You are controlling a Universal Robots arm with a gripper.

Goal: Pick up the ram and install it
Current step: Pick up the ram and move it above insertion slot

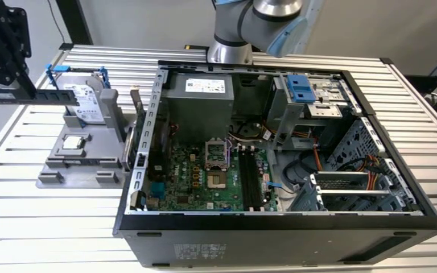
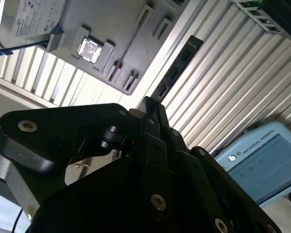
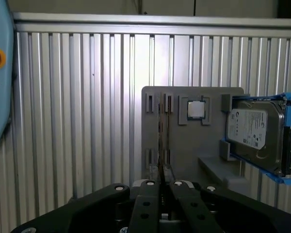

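Status: pick is done, install is not.

- Gripper [image 1: 23, 90] is closed tight on the ram [image 1: 49, 95]. In the second wrist view the fingers [image 2: 146, 127] clamp it near the middle and one end of the stick [image 2: 178, 65] juts out beyond them.
- In the exterior view I see the ram held roughly level and up in the air at that view's left. It hangs over the tray [image 1: 78, 170] side of the table and touches nothing.
- Hard drive [image 1: 87, 103] and CPU [image 1: 73, 143] are sitting on the tray.
- In the first wrist view the tray [image 3: 184, 160] is well off from the gripper, so I judge the stick fully clear of its holder.
- Case [image 1: 279, 220] is open and well apart from the ram. The slots [image 1: 252, 179] on the board [image 1: 188, 176] look empty to me, though I can't be certain.
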